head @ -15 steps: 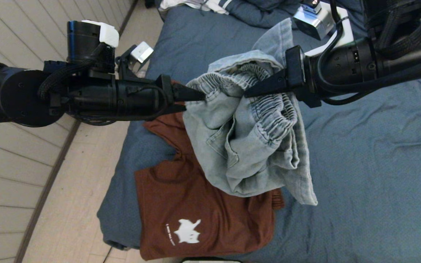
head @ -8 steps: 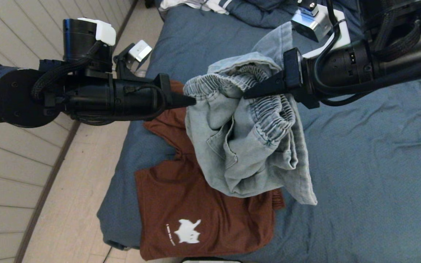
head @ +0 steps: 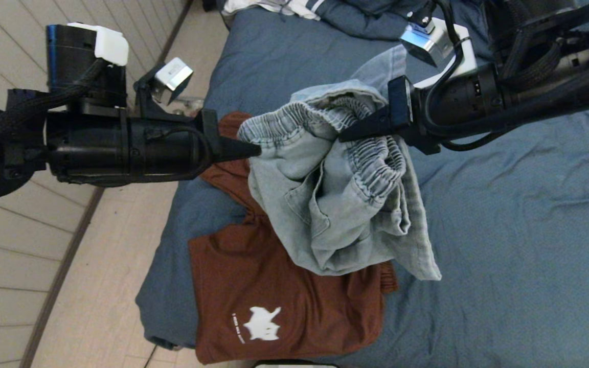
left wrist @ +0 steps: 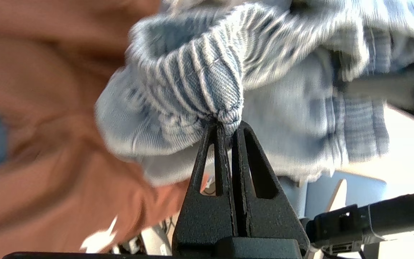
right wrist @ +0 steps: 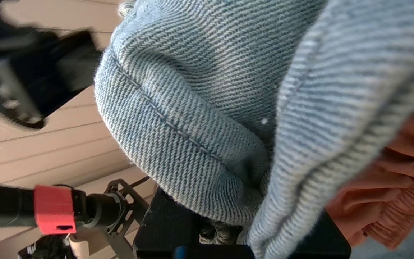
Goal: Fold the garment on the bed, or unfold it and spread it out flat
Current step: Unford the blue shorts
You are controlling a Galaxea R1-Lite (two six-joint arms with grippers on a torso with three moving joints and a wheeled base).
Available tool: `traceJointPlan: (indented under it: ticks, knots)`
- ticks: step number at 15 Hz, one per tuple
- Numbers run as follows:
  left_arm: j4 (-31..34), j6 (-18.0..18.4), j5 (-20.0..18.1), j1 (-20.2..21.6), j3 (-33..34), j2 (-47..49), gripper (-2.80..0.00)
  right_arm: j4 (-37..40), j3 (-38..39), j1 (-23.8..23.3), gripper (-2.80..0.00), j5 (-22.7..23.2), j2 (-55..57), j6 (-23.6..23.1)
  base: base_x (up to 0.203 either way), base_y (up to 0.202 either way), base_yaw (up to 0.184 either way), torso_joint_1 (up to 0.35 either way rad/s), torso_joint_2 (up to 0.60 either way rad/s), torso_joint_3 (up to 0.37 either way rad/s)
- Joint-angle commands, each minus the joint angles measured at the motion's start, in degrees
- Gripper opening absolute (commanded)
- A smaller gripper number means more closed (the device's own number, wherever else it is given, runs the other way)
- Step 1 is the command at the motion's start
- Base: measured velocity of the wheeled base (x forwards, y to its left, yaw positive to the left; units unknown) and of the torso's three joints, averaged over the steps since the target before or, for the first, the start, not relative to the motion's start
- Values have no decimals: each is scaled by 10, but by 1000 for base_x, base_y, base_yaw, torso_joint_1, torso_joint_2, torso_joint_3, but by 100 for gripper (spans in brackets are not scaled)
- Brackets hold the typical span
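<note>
The bed (head: 504,245), under a wrinkled slate-blue sheet, fills the right and centre of the head view, with pale floorboards (head: 23,245) down the left side. A rust-brown shirt (head: 284,301) with a white print lies flat on the sheet at lower centre. Above it, at the middle of the frame, light-blue denim shorts (head: 335,204) hang bunched in the air, their lower folds drooping over the shirt's upper part. The left end effector (head: 253,150) reaches in from the left edge; the left wrist view shows its fingers (left wrist: 216,158) pinched together on the elastic waistband of the shorts. The right end effector (head: 348,135) comes in from the upper right and is clamped on another stretch of the waistband, with denim draped over its tip.
</note>
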Motion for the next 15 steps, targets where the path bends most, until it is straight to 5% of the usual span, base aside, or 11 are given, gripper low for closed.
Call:
traceJointPlan:
  ticks: [1, 6, 11, 12, 15]
  knots:
    - [0, -2, 3, 16, 65, -68, -280, 8, -8, -10, -280, 1, 17, 1, 0, 0, 0, 0, 0, 0]
    - [-2, -16, 78, 39, 215, -190, -280, 6, -9, -6, -280, 1, 32, 0, 0, 0, 0, 0, 0, 0]
    - [-3, -31, 83, 40, 278, -232, -280, 10, -49, 71, -280, -8, 80, 0, 0, 0, 0, 0, 0, 0]
    - [-3, -32, 83, 40, 281, -232, -280, 10, -50, 83, 0, -18, 88, -1, 0, 0, 0, 0, 0, 0]
    - [-3, -33, 83, 40, 284, -239, -280, 10, -49, 92, 0, -26, 96, -9, 0, 0, 0, 0, 0, 0]
